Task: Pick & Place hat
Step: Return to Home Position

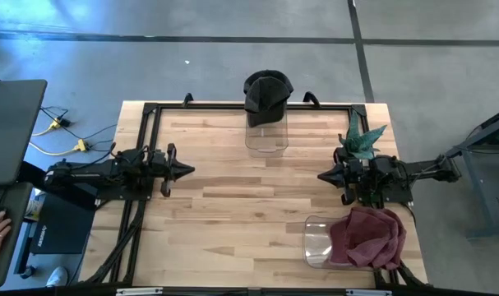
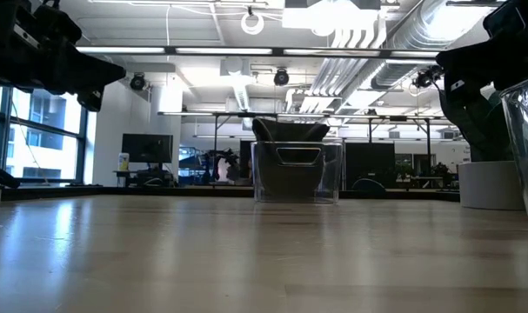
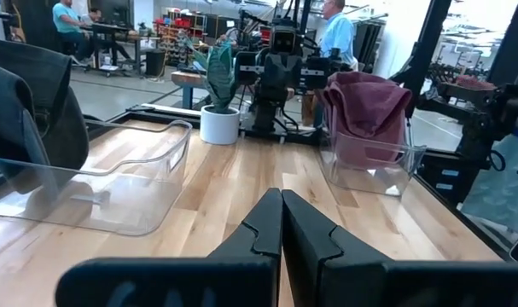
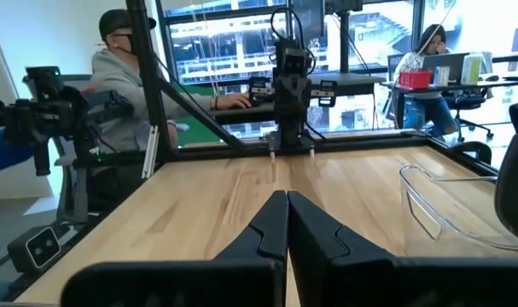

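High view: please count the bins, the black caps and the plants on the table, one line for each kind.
Bins: 2
Black caps: 1
Plants: 1
Total: 4
Red cloth lies heaped in one bin; whether it is one piece or more cannot be told.

Grey floor (image 1: 233,66), big windows (image 2: 37,130), ceiling ducts (image 2: 403,35)

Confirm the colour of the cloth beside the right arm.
The cloth is dark red, clearest in high view.
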You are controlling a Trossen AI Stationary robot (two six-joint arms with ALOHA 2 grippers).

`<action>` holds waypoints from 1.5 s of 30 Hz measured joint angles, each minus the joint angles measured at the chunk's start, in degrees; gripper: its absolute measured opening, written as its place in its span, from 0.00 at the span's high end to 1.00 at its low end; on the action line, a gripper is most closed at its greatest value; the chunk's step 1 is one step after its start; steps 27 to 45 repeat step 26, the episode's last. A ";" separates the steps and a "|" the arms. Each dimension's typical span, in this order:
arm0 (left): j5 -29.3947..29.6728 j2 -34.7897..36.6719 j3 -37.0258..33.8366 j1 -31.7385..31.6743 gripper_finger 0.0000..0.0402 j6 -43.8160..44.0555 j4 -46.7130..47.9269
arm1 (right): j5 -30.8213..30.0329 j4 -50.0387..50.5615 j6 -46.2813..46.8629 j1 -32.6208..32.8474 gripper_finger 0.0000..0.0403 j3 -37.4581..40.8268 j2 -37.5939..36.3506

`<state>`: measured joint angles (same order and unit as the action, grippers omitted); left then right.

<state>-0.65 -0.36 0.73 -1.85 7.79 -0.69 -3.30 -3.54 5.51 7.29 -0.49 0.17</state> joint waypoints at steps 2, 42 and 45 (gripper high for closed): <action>0.17 0.00 -0.02 0.00 1.00 0.00 0.00 | 0.00 -0.08 -0.01 0.00 1.00 0.00 0.37; 0.18 0.00 -0.02 0.00 1.00 0.00 0.02 | 0.04 -0.12 0.00 0.00 1.00 0.02 0.62; 0.18 0.00 -0.02 0.00 1.00 0.00 0.02 | 0.04 -0.12 0.00 0.00 1.00 0.02 0.62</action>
